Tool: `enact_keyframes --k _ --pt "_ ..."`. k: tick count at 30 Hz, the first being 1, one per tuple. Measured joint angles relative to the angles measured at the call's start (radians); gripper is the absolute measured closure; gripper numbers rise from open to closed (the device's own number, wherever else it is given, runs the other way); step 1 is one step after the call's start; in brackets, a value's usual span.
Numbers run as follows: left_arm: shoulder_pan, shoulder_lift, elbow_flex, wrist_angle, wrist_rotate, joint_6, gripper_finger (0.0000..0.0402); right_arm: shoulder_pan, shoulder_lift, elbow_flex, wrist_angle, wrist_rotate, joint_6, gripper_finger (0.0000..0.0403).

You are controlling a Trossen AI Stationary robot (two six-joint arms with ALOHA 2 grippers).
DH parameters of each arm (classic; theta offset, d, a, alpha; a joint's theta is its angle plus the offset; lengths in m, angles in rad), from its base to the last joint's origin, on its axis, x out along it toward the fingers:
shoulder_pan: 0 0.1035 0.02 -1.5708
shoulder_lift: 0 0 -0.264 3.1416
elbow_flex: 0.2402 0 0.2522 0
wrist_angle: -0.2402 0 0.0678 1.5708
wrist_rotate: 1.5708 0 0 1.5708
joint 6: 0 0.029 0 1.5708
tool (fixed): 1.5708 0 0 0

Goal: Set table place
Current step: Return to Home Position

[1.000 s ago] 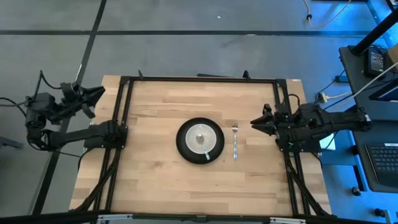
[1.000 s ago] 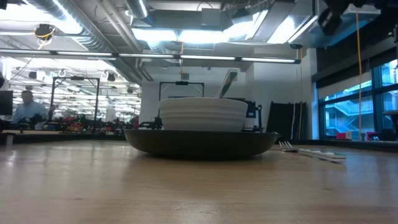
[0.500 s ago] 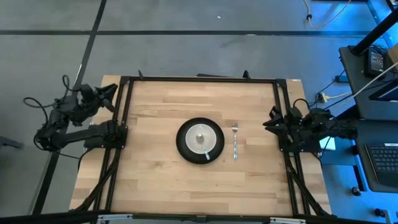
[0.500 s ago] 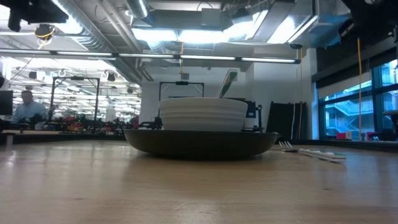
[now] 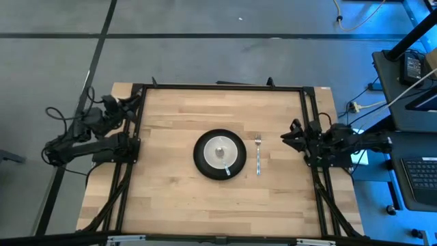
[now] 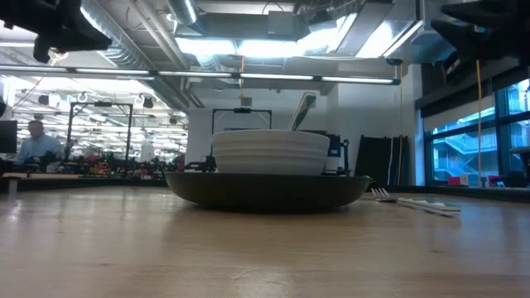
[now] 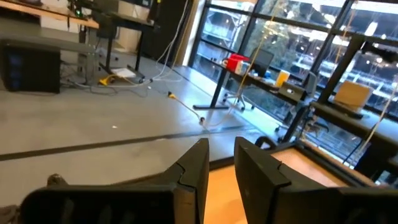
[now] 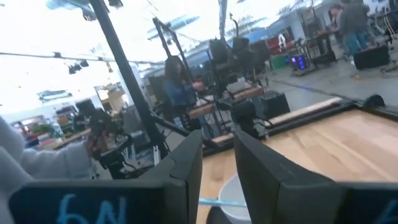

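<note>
On the light wood table (image 5: 171, 198) a black plate (image 5: 219, 154) lies at the middle. A white bowl (image 5: 220, 151) stands on the plate, and a spoon (image 6: 301, 112) leans in the bowl. A fork (image 5: 258, 156) lies flat on the table just right of the plate. My left gripper (image 5: 134, 100) hangs in the air at the table's far left corner, open and empty. My right gripper (image 5: 285, 139) hangs near the right edge, right of the fork, part open and empty. The bowl's rim (image 8: 235, 194) shows past the right fingers.
A black metal frame (image 5: 218, 87) runs around the tabletop, with the arm mounts at its left and right sides. In the low view both arms show dark at the top corners (image 6: 58, 25) (image 6: 489, 25). People stand at benches in the room behind (image 8: 177, 90).
My left gripper has gone from outside the left edge toward the table's far left corner, moving rightward. My right gripper has drawn back a little toward the right edge, away from the fork. Plate, bowl, spoon and fork have kept still.
</note>
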Motion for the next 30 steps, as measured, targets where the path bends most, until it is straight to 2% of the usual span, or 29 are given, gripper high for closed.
enact_keyframes --k 6,9,13,18,30 --pt "0.0 0.0 -0.023 -0.011 0.083 0.008 0.0332 0.0 0.0 -0.094 0.116 0.0 0.046 0.0306" --pt "0.0 0.0 -0.043 -0.01 0.101 0.008 0.0332 0.0 0.004 -0.092 0.113 0.009 0.065 0.0306" --pt "0.0 0.0 -0.091 0.002 0.124 -0.006 0.0332 0.0 0.001 -0.091 0.139 0.014 0.011 0.0306" --pt "0.0 0.0 -0.187 0.117 0.212 0.0 0.0332 0.0 0.002 -0.091 0.12 0.012 0.004 0.0306" --pt "0.0 0.0 -0.417 0.393 0.326 0.028 0.0332 0.0 0.002 -0.091 0.118 0.011 0.002 0.0306"
